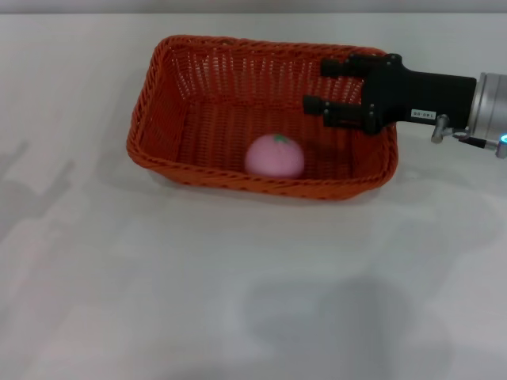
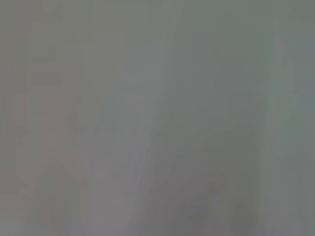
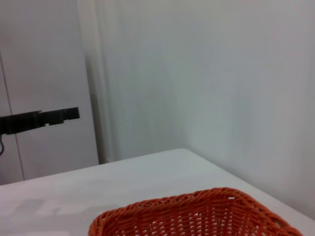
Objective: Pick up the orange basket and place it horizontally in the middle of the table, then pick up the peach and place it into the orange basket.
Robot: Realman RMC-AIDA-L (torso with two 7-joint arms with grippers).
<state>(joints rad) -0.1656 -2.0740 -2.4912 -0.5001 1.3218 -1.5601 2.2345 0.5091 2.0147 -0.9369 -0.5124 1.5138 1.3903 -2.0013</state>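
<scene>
The orange basket [image 1: 261, 111] lies lengthwise across the white table [image 1: 238, 301], a little behind its middle. Inside it, close to the front wall, rests the pink peach [image 1: 274, 156]. My right gripper [image 1: 314, 85] reaches in from the right and hovers over the basket's right half, above and to the right of the peach. It is open, with nothing between its black fingers [image 1: 342, 68]. In the right wrist view only one end of the basket [image 3: 197, 216] shows. My left arm does not show in the head view.
Bare white tabletop surrounds the basket on all sides. The right wrist view shows a pale wall and a dark bar-shaped object [image 3: 39, 120] far off beyond the table edge. The left wrist view is plain grey.
</scene>
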